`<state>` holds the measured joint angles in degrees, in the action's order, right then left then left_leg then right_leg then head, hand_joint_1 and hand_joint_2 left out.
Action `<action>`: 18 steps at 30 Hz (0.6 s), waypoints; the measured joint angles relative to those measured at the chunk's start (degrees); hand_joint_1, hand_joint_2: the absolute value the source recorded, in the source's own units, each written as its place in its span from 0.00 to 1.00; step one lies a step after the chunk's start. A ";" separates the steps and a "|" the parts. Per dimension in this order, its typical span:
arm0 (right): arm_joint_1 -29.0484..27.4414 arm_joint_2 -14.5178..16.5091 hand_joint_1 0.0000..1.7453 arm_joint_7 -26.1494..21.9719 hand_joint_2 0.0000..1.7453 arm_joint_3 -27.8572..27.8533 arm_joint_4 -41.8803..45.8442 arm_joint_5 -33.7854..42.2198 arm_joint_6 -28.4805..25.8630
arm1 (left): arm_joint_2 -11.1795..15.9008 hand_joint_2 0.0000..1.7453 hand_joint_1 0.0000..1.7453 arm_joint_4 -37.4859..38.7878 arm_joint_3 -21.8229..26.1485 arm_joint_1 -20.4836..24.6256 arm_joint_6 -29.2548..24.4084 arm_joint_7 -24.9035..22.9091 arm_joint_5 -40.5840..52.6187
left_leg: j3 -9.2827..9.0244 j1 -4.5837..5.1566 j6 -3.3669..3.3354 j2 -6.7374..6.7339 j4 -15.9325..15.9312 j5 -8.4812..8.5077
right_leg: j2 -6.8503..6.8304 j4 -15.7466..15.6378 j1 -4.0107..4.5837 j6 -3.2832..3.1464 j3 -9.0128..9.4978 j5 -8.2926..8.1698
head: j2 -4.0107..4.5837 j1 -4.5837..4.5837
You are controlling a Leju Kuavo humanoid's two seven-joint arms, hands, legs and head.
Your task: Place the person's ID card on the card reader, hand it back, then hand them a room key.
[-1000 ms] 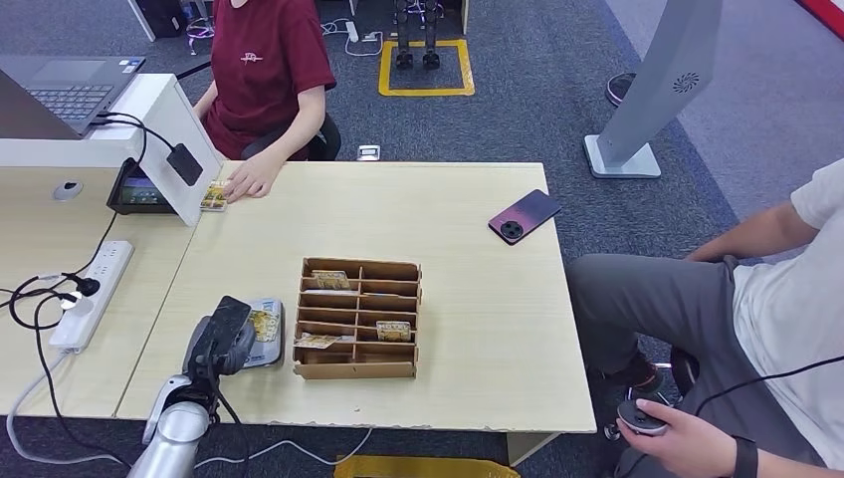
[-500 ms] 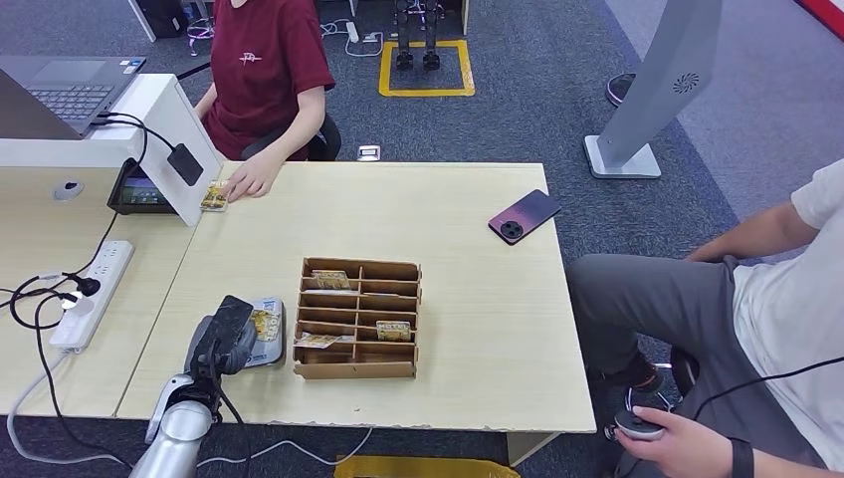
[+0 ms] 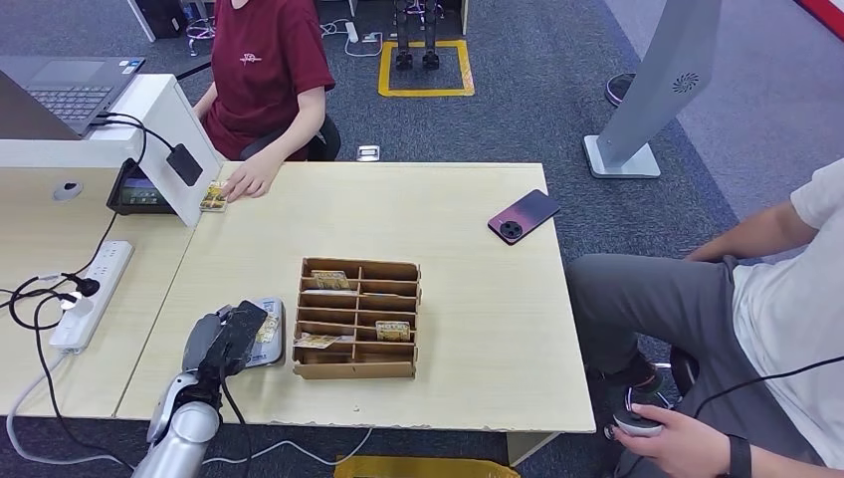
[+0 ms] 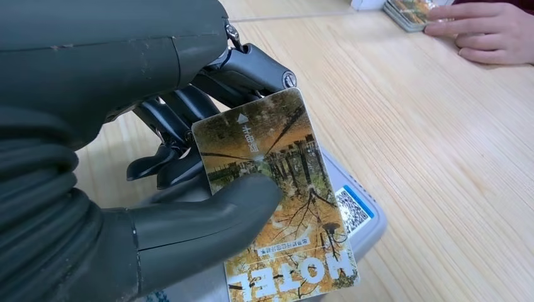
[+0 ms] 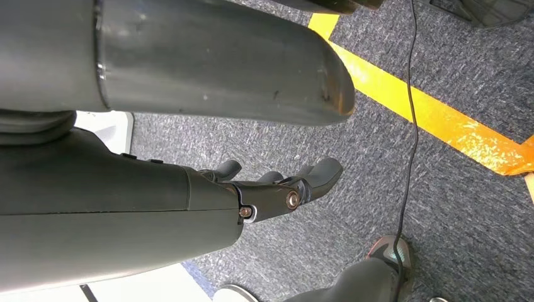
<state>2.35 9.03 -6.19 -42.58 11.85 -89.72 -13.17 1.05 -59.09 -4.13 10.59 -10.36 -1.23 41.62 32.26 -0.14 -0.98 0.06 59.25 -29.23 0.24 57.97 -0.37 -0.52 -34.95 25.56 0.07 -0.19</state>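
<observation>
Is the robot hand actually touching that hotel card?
Touching. The left wrist view shows the left robot hand pinching the hotel card, thumb pressed on its face.

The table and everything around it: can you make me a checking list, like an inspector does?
Surface: light wooden table, joined to a second desk on the robot's left.
Job's things: the card, printed HOTEL, is over the grey card reader; wooden organizer holds more cards.
Clutter: dark red phone; a small card stack under a person's hand.
Hands: left hand pinches the card with its thumb; right hand hangs over the carpet, holding nothing.
Cables: power strip with black plugs and leads.
Surroundings: laptop, two seated people, grey carpet with yellow tape.
</observation>
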 joint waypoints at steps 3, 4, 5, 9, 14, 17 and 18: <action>0.02 0.00 0.00 -0.01 0.00 0.00 0.13 0.02 0.09 | -0.05 1.00 1.00 0.42 0.00 0.29 -1.41 -0.66 3.67 | -0.01 0.00 0.00 0.00 0.00 0.00 | 0.00 0.00 0.00 0.00 0.00 0.00 | 0.01 0.00; 0.04 0.00 0.00 -0.04 0.00 0.00 0.17 0.02 0.13 | -0.11 1.00 1.00 0.58 0.00 0.40 -1.71 -0.74 4.58 | -0.01 0.00 0.00 0.00 0.00 0.00 | 0.00 0.00 0.00 0.00 0.00 0.00 | 0.01 0.00; 0.07 0.00 0.00 -0.08 0.00 0.00 0.20 0.02 0.18 | -0.19 1.00 1.00 0.78 0.00 0.50 -1.99 -0.76 5.45 | -0.01 0.00 0.00 0.00 0.00 0.00 | 0.00 0.00 0.00 0.00 0.00 0.00 | 0.00 0.00; 0.19 0.00 0.00 -0.22 0.00 0.00 0.24 0.03 0.28 | -0.47 1.00 1.00 1.31 0.00 0.76 -2.47 -0.76 7.25 | -0.02 0.00 0.01 0.00 0.00 0.01 | 0.00 0.00 0.00 -0.01 0.02 -0.01 | 0.00 0.01; 0.25 0.00 0.00 -0.26 0.00 0.00 0.26 0.09 0.43 | -0.60 1.00 1.00 1.78 0.00 0.98 -2.51 -0.75 7.43 | -0.04 0.00 0.01 0.00 0.00 0.01 | 0.00 0.00 0.00 -0.02 0.04 -0.01 | 0.01 0.01; 0.26 0.00 0.00 -0.26 0.00 0.00 0.26 0.09 0.43 | -0.74 1.00 1.00 1.89 0.00 1.01 -2.36 -0.67 7.05 | -0.05 0.00 0.02 0.00 0.00 0.01 | 0.00 0.00 0.00 -0.02 0.04 -0.01 | 0.00 0.00; 0.26 0.00 0.00 -0.26 0.00 0.00 0.26 0.09 0.43 | -0.79 1.00 1.00 1.90 0.01 1.03 -2.10 -0.46 6.49 | -0.05 0.00 0.02 0.00 0.00 0.02 | 0.00 0.00 0.00 -0.02 0.04 -0.01 | 0.00 0.00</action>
<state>2.60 9.03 -6.45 -42.58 12.11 -89.63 -12.74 0.26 -57.18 -4.13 11.62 -12.46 -1.70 48.11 32.22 -0.14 -0.96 0.06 59.25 -29.21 0.24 57.98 -0.37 -0.54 -34.91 25.55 0.07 -0.19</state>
